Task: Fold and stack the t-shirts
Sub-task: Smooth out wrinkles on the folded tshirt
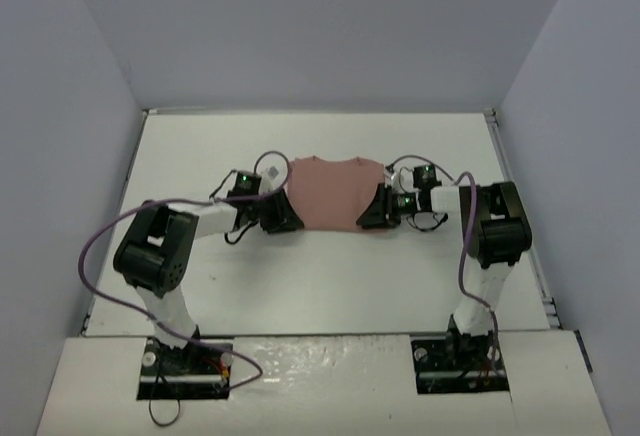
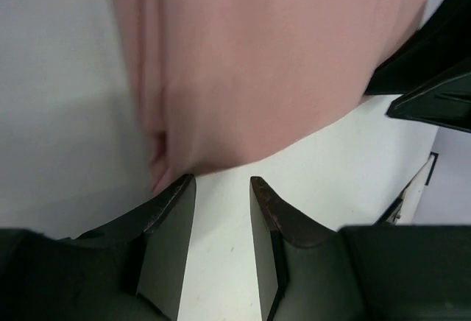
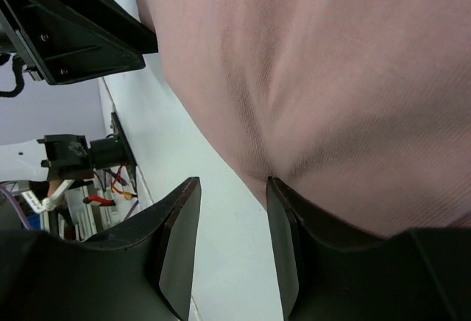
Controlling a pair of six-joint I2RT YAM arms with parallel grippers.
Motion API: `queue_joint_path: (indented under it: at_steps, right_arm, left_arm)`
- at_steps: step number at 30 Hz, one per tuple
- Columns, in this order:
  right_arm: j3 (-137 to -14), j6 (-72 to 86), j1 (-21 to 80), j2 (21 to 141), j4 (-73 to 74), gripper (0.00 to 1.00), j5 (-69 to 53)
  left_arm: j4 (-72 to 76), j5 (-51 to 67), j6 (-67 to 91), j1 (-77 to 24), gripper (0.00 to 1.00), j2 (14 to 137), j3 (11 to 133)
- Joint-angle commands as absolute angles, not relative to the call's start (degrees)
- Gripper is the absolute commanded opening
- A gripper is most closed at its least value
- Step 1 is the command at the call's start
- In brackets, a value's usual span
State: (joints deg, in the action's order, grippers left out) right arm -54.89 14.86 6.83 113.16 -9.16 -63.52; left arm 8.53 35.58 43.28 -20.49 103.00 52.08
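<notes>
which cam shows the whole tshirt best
The top external view: it alone shows the full outline of the pink t-shirt against the white table. The left wrist view gives only a blurred close-up of one edge of its cloth. The right wrist view gives only a creased patch.
</notes>
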Motion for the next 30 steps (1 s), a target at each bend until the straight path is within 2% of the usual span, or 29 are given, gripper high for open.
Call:
queue_joint_path:
  at_steps: [1, 5, 8, 11, 15, 17, 21, 23, 30]
  right_arm:
    - [-48.74, 14.32, 8.14, 107.23, -7.58, 0.4, -48.25]
    - [-47.85, 17.9, 9.61, 96.9, -6.73, 0.42, -42.3]
    - [-52.06, 19.36, 9.89, 85.91, -2.09, 0.49, -35.62]
    - [-59.53, 17.78, 9.68, 80.64, 5.05, 0.54, -29.53]
    - [-67.98, 15.35, 8.78, 74.58, 12.07, 0.66, -20.22]
    - [-72.98, 14.17, 8.06, 70.05, 14.05, 0.79, -15.74]
    - [-77.25, 11.68, 7.4, 63.84, 15.99, 0.93, -8.75]
    - [-78.57, 10.18, 7.3, 60.52, 16.48, 0.99, -4.49]
    - [-79.31, 4.92, 7.29, 50.24, 16.61, 1.0, 7.48]
  left_arm:
    - [5.91, 32.28, 42.63, -19.78, 0.33, 94.26, 47.37]
    - [-5.81, 28.26, 38.67, -19.78, 0.33, 83.05, 48.96]
    - [-15.54, 23.23, 34.0, -19.38, 0.33, 76.19, 56.06]
    - [-25.81, 17.37, 28.63, -18.58, 0.33, 71.86, 63.5]
    - [-36.25, 7.25, 22.55, -16.95, 0.34, 67.41, 74.21]
    - [-40.58, 1.6, 20.11, -16.16, 0.35, 64.85, 79.45]
    - [-47.02, -9.18, 15.25, -16.0, 0.6, 61.3, 88.49]
    - [-49.66, -14.24, 12.73, -16.08, 0.66, 59.77, 92.78]
    - [-52.91, -27.02, 9.43, -16.6, 0.88, 55.01, 97.49]
